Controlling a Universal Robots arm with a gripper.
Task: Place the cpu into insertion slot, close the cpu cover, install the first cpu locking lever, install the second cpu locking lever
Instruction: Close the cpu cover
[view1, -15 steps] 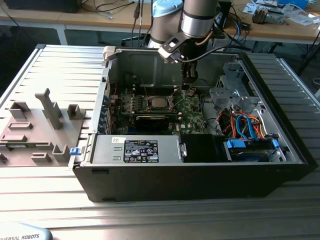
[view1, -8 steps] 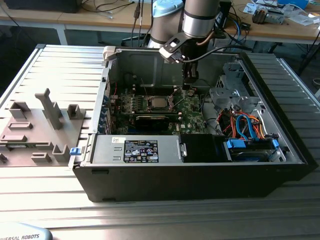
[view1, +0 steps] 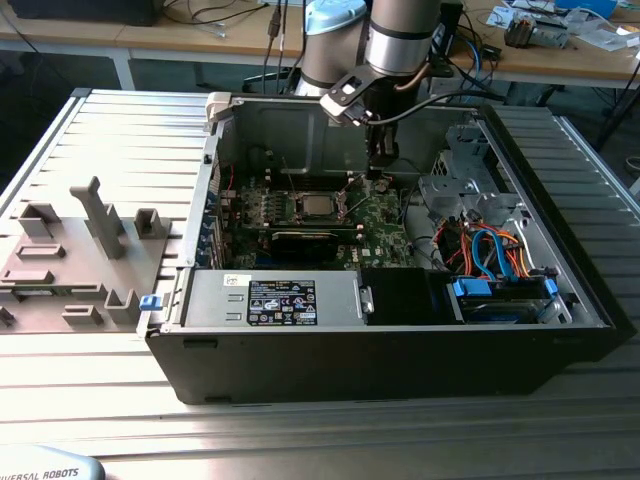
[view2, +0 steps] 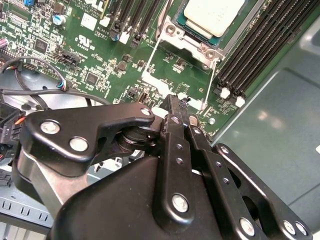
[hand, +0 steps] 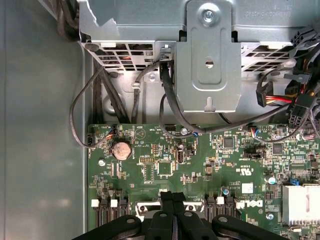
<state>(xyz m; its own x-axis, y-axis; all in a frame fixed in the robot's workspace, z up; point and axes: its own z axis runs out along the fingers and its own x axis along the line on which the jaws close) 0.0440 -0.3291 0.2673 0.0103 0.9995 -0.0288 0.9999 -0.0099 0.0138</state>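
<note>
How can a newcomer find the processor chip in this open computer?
Look inside the open black computer case, at the green board. Near the board's middle sits a flat square chip in a silvery frame. Its pale metal top sets it apart from the long black slots beside it.

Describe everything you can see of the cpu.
The cpu, a small flat square chip with a dull silver-grey metal top, lies level over the green circuit board, beside the thin silvery metal cover plate, which is swung up and open. The shut black pincer hangs apart from the chip, over the board.
</note>
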